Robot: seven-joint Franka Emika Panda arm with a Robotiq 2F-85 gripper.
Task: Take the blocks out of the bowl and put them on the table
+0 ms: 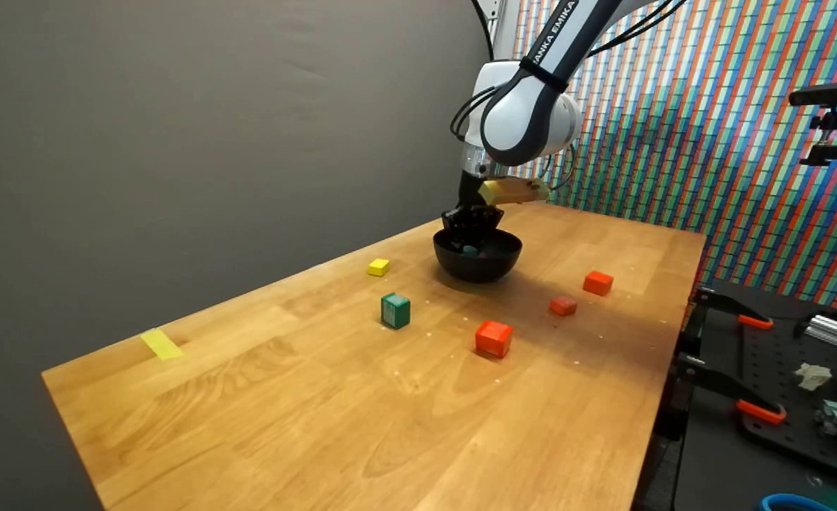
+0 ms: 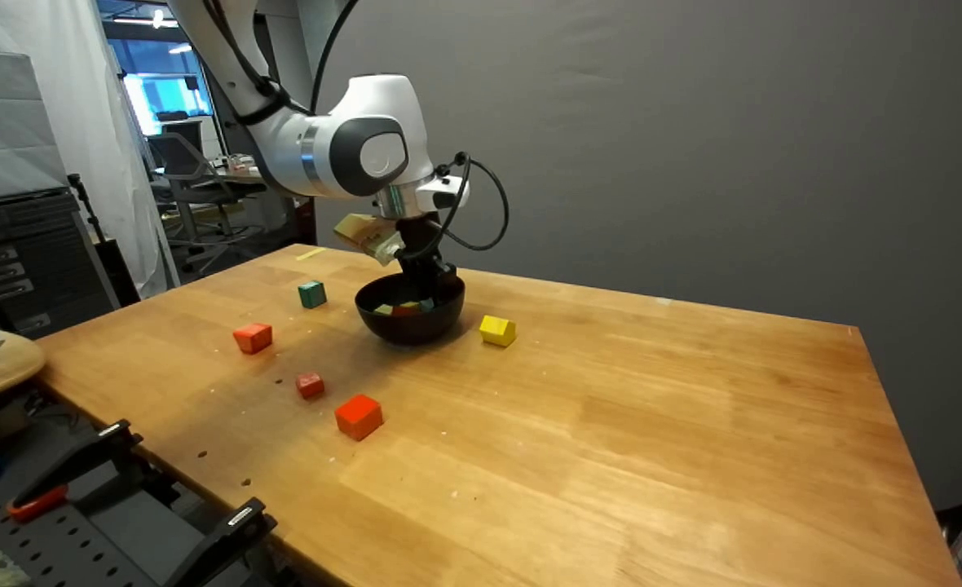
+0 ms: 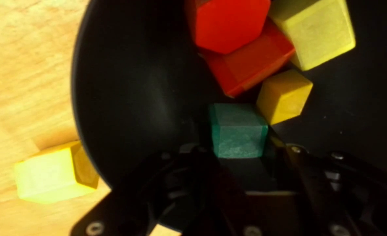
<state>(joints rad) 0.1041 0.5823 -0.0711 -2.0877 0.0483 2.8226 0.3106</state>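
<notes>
Nearest the wrist camera, the dark gripper (image 3: 239,144) reaches in from 6 o'clock, its fingers standing at either side of a dull green block (image 3: 237,129) inside the black bowl (image 3: 124,82); shadow hides the contact, so I cannot tell whether they grip it or merely flank it. Counting from that block, an orange-yellow block (image 3: 285,96) sits just beside it at 2 o'clock, a deep red block (image 3: 254,60) lies at 12 with a bright red block (image 3: 231,24) partly overlapping it farther up, and a pale yellow block (image 3: 319,34) is at 1. Outside the bowl, between 8 and 9 o'clock, a bright yellow block (image 3: 46,175) rests on the wooden bench (image 3: 23,82). In an exterior view, reckoned from the bowl, a dark green block (image 1: 395,311) stands at 8 o'clock, a red cube (image 1: 494,338) close to 6, a small red block (image 1: 562,306) at 4 and an orange-red block (image 1: 598,282) a little past 3, all four on the bench and apart from one another. Well beyond the dark green block, a flat yellow strip (image 1: 162,344) lies by the bench's edge, between 8 and 9. Above the bowl, between 12 and 1, extends the white robot arm (image 1: 521,117).
</notes>
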